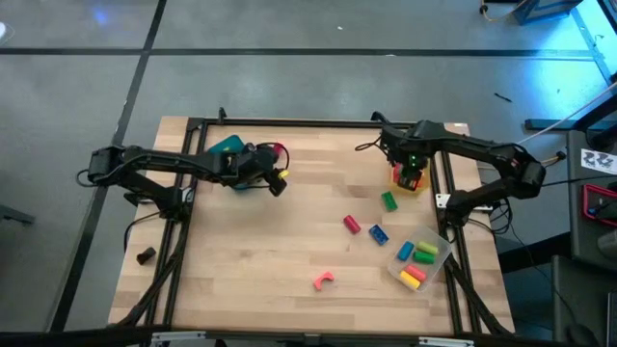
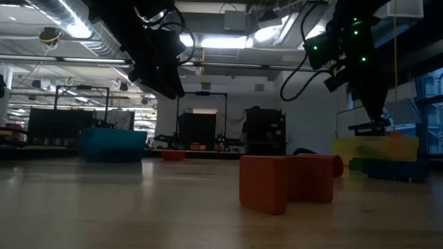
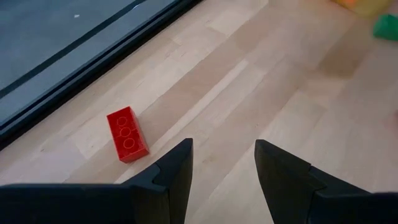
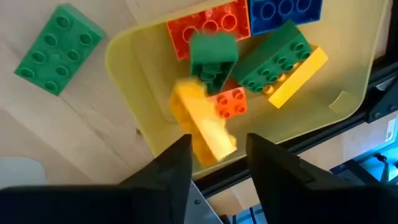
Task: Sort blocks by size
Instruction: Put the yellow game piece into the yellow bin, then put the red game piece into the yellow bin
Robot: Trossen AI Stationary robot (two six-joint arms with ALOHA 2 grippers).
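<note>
With its fingers parted and nothing between them, the right hand (image 4: 217, 155) over the yellow tray (image 4: 134, 81) should let the yellow block (image 4: 202, 121) settle before lifting straight up.

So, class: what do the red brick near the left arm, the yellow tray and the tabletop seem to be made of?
Red brick: glossy moulded plastic, probably, with round studs.
Yellow tray: smooth, slightly translucent plastic, apparently.
Tabletop: pale wood with visible grain and plank seams, possibly laminate.

One camera looks straight down on my whole surface (image 1: 289, 231); another sits level on it; both share my arms.
</note>
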